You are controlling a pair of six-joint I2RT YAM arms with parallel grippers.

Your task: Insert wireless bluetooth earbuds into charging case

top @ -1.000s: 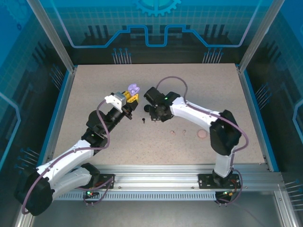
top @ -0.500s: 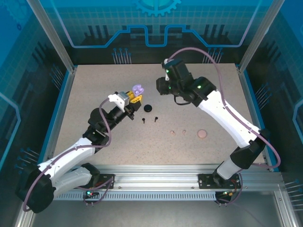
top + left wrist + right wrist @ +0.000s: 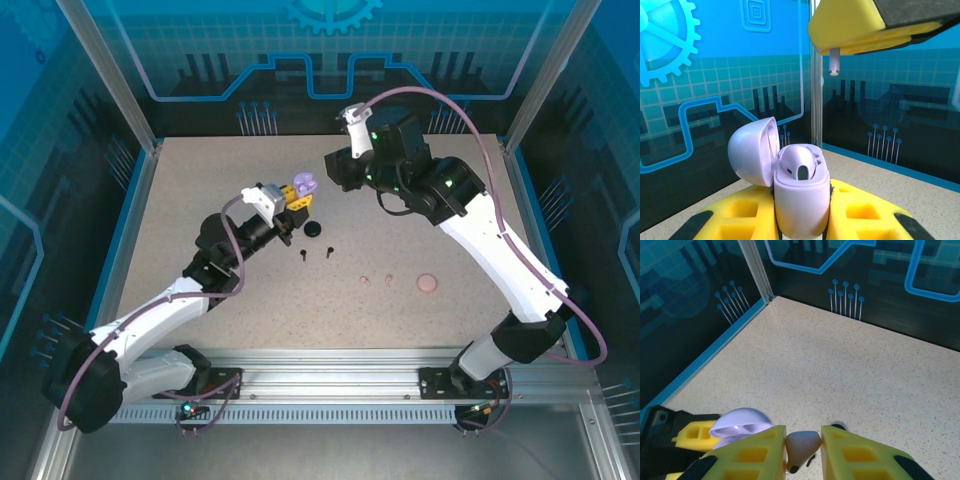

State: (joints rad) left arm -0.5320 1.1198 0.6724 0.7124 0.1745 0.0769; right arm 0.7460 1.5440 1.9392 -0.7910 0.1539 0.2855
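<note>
Two hands meet over the far middle of the desk (image 3: 180,200). The left hand (image 3: 300,192) is raised off the desk and closed on the lilac case (image 3: 306,184). In its wrist view the case (image 3: 800,192) stands upright between the yellow fingers (image 3: 740,215), with its lid (image 3: 752,157) swung open to the left. The rounded lilac shape in its mouth is an earbud.

Just right of that hand, the right hand (image 3: 337,172) pinches a lilac earbud (image 3: 802,445) between narrow yellow fingers (image 3: 850,455). From the left wrist, the earbud's stem (image 3: 834,62) hangs down from those fingers (image 3: 855,27), above the open case and slightly to its right, not touching it.

On the desk, the black case (image 3: 314,228) lies just nearer the bases than the left hand, with the two black earbuds (image 3: 302,254) a little nearer still. The pink earbuds (image 3: 366,281) and pink case (image 3: 427,284) lie well apart from both hands, further right.
</note>
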